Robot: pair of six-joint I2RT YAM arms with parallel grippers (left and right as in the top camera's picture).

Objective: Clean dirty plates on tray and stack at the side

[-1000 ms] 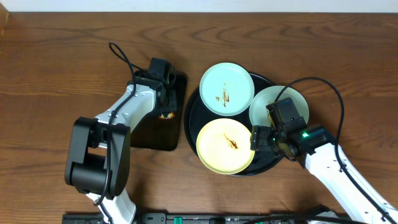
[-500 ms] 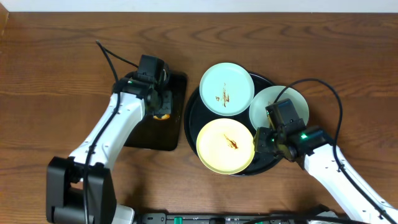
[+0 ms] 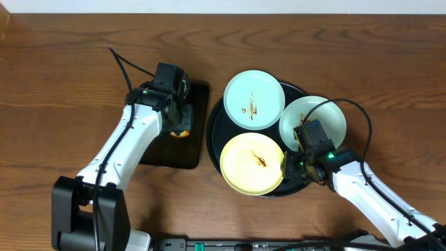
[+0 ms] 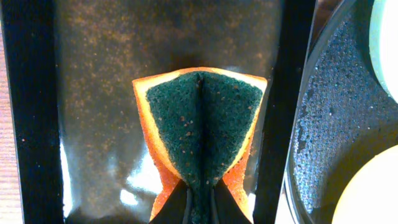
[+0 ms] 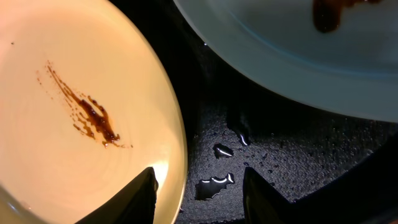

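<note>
- On the tabletop (image 3: 63,77), the rectangular tray (image 3: 164,155) lies just left of the round tray (image 3: 213,132).
- The sponge (image 4: 202,124) is in my left claw (image 4: 200,202), over the rectangular tray.
- In the round tray lie the back plate (image 3: 254,99), the right plate (image 3: 327,118) and the front plate (image 3: 251,164).
- My right claw (image 5: 199,186) straddles the front plate's right rim, one finger over the plate and the other over the tray.

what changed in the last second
The right gripper narrowed its jaws around the yellow plate's rim and shifted slightly toward the table's near edge. The left gripper edged left as its arm straightened, still pinching the sponge over the rectangular tray. The yellow plate and two mint plates stayed put on the round tray.
</note>
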